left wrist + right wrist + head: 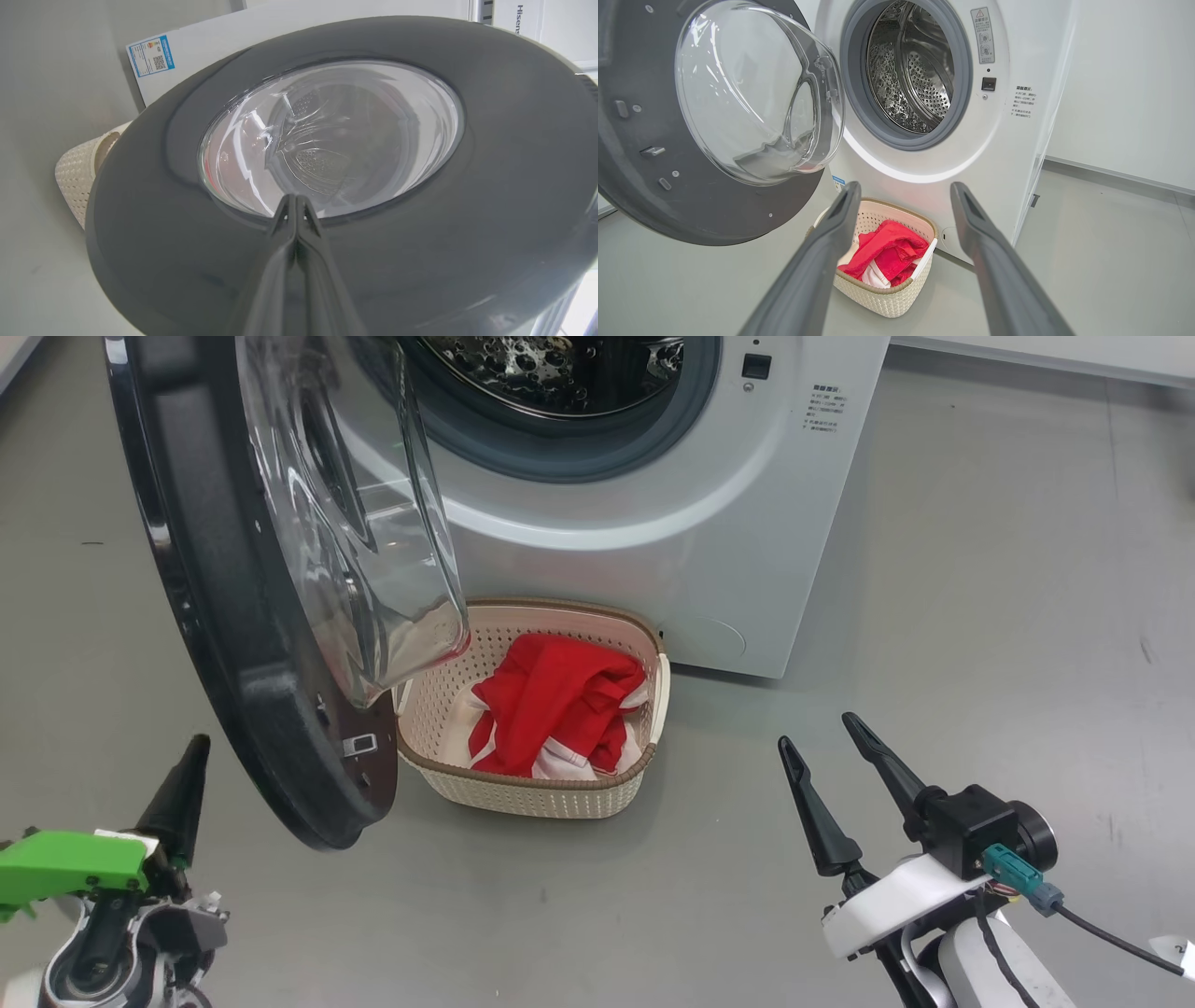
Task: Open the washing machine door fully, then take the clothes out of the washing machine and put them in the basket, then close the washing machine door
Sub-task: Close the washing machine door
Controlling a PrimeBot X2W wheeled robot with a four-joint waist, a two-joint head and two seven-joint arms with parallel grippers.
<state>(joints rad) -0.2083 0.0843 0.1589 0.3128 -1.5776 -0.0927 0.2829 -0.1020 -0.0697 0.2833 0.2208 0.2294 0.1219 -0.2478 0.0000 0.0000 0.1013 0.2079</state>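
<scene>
The washing machine stands with its door swung wide to the left, and the steel drum looks bare. Red clothes with white trim lie in the cream basket on the floor below the porthole. My left gripper is shut, empty, on the outer side of the door. In the left wrist view the left gripper points at the door's outer face by the glass edge; I cannot tell if it touches. My right gripper is open and empty, right of the basket. In the right wrist view the right gripper frames the basket and clothes.
Grey floor spreads to the right of the machine and in front of the basket. The open door overhangs the basket's left side. A white wall runs behind the machine on the right.
</scene>
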